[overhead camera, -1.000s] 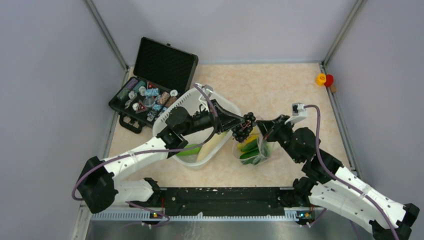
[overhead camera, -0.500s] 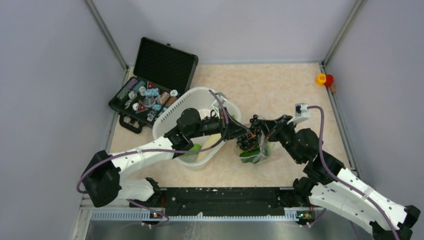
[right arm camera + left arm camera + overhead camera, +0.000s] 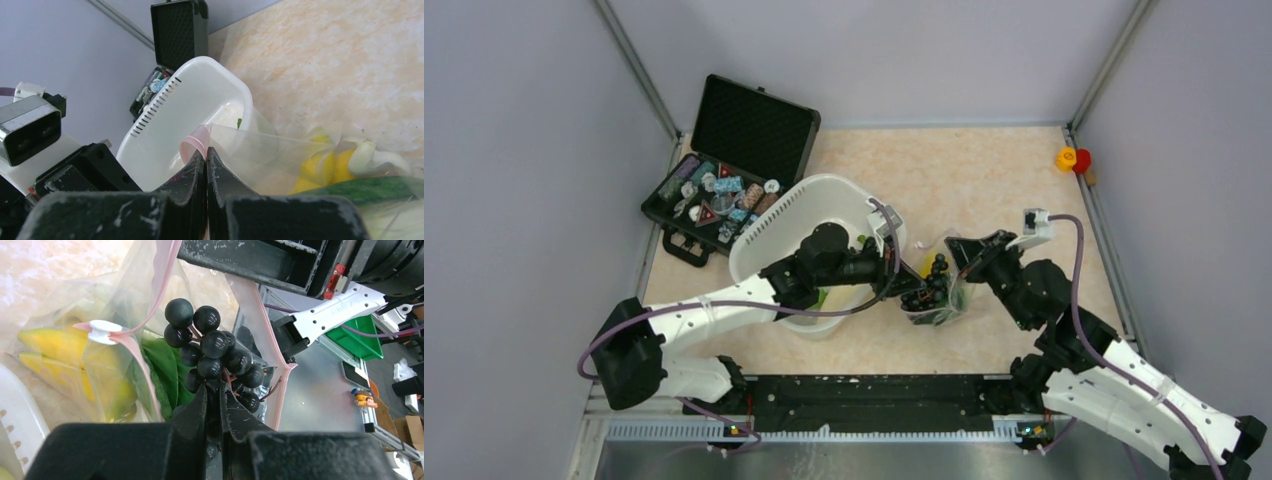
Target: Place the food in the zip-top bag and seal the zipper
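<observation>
The left gripper [image 3: 214,390] has its jaws nearly pressed together, pinching the stem of the dark grapes [image 3: 212,352]. The bunch sticks out just past the fingertips and hangs inside the open mouth of the zip-top bag [image 3: 110,365]. The pink zipper [image 3: 167,270] curves around the grapes on both sides, with its white slider tab [image 3: 102,331] to the left. Below the grapes, inside the bag, lie a green leaf [image 3: 162,365] and the yellow bananas [image 3: 50,345]. The right gripper [image 3: 205,155], its jaws closed tight, pinches the bag's pink rim and holds the mouth up. Just beyond the bag is the white tub [image 3: 200,95]. Farther back sits an open black case [image 3: 744,160].
</observation>
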`<state>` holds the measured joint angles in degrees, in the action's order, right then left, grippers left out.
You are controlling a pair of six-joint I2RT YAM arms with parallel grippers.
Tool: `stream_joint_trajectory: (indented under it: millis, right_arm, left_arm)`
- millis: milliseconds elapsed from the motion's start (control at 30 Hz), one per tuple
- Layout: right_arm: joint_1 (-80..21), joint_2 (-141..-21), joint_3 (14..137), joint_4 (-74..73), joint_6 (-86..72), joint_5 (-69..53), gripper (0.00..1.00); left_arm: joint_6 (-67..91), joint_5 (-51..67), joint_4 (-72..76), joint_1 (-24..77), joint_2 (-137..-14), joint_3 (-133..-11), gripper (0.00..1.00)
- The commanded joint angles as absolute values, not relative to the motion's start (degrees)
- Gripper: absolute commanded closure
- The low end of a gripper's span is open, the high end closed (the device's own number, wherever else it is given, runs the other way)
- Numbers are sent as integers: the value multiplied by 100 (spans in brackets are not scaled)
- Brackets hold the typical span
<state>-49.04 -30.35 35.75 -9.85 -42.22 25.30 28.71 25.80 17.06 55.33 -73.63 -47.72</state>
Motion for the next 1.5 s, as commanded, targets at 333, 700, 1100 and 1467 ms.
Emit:
stream_joint_trajectory:
  millis: [333,700,1100,1467]
  right_arm:
    - [-4944,-3078,3870,-384,-3627,1445,100]
    - [-4939,-2881,3740,-177,-3676,1555,100]
    - [-4941,-2187,3655,-1585,-4530,3712,100]
    - [-4940,-2184,3420,-866,-4153,3046,100]
  left_arm:
    - [2355,572,-637,5567,-8432,-7157,100]
    - [2720,1306,40,5572,-8973,-7478,95]
    - [1903,2206,171,5572,-7709,-6839,14]
    - [1685,504,-604,5572,-6822,-6183,6]
